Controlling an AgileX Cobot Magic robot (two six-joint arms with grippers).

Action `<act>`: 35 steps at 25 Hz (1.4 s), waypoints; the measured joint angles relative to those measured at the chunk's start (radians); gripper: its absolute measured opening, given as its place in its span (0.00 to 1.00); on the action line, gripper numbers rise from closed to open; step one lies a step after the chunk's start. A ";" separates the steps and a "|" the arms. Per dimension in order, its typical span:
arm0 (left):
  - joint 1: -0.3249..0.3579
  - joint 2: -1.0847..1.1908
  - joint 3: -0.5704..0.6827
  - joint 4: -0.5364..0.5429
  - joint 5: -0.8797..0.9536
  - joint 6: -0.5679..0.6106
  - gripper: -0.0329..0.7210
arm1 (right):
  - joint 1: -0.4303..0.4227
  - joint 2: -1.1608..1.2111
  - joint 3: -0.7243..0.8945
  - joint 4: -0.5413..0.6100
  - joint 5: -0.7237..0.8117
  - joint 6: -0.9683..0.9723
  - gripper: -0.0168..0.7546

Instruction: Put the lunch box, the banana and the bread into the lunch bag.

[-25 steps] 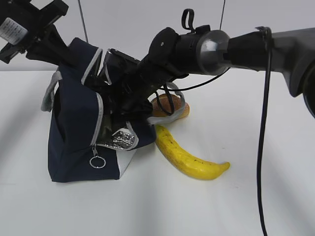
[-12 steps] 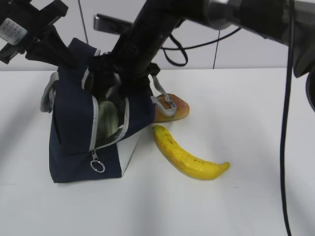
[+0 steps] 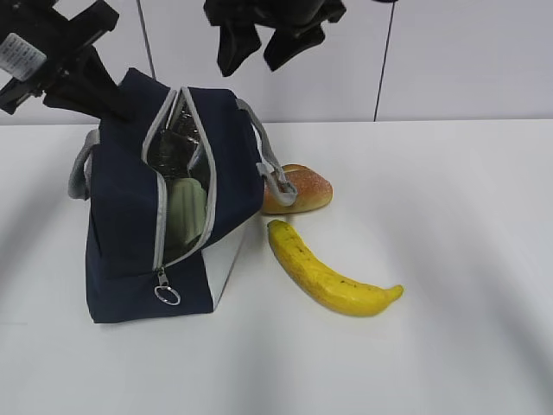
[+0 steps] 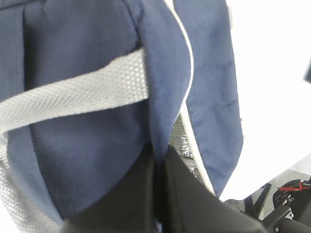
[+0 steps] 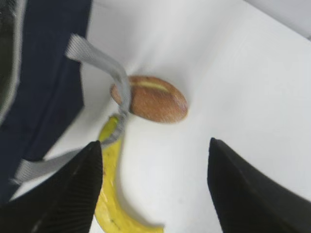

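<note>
The lunch bag [image 3: 164, 225] stands on the white tabletop [image 3: 432, 259], on the left side. Its zipper is open, and the gap runs from the top down to the metal ring [image 3: 167, 296] near the bottom. Inside the gap sits the lunch box [image 3: 185, 216], with its green lid showing against the shiny silver lining.

The left pincer [image 4: 158, 194] is closed on the top edge of the bag, pinching the blue cloth beside a grey strap [image 4: 73, 97].

The right pincer [image 3: 270, 39] hangs high above the bag, near the top edge of the outside view. Its two black fingers [image 5: 73, 189] are spread wide apart and hold nothing.

The bread [image 3: 298, 189] lies on the tabletop just to the right of the bag. The other grey strap [image 3: 275, 177] hangs down over its left end. The banana [image 3: 328, 272] lies in front of the bread. Its upper end is close to the bag's lower corner, and its tip points off to the right.

To the right of the bread and banana the tabletop is bare and white, all the way to the edge of the view.
</note>
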 joint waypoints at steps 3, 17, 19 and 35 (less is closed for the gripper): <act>0.000 0.000 0.000 0.002 0.006 0.000 0.04 | -0.002 -0.081 0.063 -0.106 0.002 0.000 0.67; 0.000 0.000 -0.001 0.038 0.028 0.000 0.04 | -0.008 -0.329 0.699 -0.230 0.000 -0.087 0.67; 0.000 0.000 -0.001 0.039 0.028 0.000 0.04 | -0.008 -0.345 0.791 -0.205 -0.005 -0.110 0.67; 0.000 0.000 -0.002 0.040 0.029 0.000 0.04 | -0.008 -0.386 1.254 -0.027 -0.549 -0.476 0.67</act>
